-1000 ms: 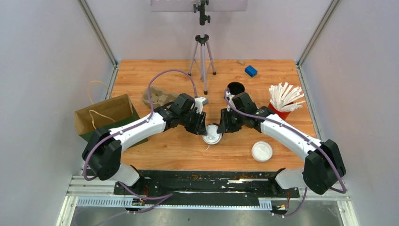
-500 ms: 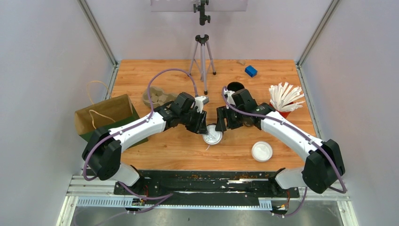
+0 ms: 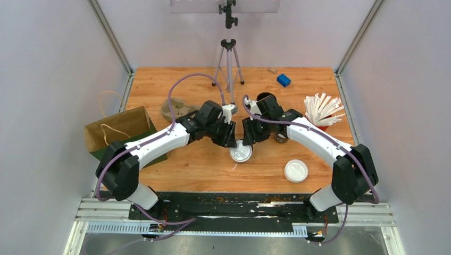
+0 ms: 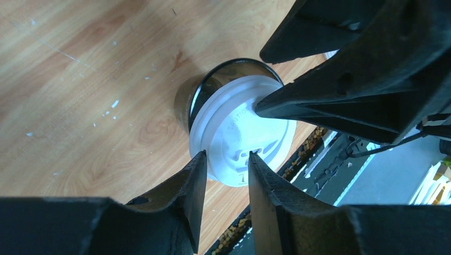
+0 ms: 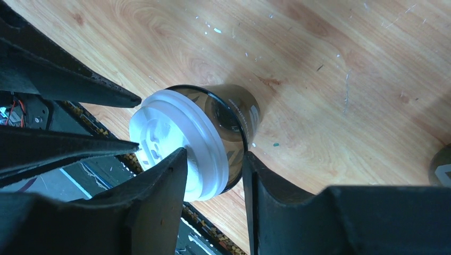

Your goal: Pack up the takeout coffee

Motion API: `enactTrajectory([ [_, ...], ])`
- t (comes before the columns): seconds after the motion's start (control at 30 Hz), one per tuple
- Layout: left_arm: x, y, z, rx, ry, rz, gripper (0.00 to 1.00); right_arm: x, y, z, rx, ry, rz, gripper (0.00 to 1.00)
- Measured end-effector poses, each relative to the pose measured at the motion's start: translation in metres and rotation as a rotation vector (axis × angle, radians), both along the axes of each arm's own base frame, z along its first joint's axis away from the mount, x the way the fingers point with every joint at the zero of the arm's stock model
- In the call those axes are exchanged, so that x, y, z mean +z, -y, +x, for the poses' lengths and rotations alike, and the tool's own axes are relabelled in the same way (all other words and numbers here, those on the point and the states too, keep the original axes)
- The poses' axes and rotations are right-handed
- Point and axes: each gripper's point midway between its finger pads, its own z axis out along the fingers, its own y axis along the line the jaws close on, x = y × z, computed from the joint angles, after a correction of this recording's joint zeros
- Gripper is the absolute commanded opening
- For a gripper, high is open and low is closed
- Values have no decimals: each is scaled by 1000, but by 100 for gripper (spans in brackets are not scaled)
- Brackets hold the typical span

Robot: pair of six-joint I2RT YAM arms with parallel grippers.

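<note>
Your cup (image 5: 236, 114) is light, crushable: take it below the lid (image 5: 162, 133); left gripper (image 4: 227, 159) and right gripper (image 5: 214, 155) straddle it half-open, grip unclear

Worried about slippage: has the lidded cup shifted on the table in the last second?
No. The lidded cup sits as before, same spacing from the loose white lid.

The right gripper (image 5: 214, 154) straddles the white-lidded coffee cup (image 5: 234, 117) on the desk (image 5: 345, 64); left gripper (image 5: 138, 122) at nine o'clock.
</note>
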Motion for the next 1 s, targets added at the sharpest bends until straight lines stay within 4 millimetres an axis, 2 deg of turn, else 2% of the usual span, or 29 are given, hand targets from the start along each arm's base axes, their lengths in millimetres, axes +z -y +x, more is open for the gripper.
enactTrajectory([
  [0.1, 5, 1, 5, 10, 17, 1, 46, 1, -1, 3, 1, 4, 0, 39],
  [0.27, 0, -5, 2, 22, 2, 33, 48, -2, -1, 3, 1, -3, -5, 37],
  [0.6, 9, -15, -16, 31, -22, 4, 52, -1, 1, 7, -10, -2, -4, 34],
  [0.8, 1, -16, -24, 39, -69, -9, 52, 0, 2, 9, -16, -1, -3, 33],
  [1.0, 0, -12, -20, 37, -63, -15, 52, -2, 4, 11, -24, -5, -7, 33],
])
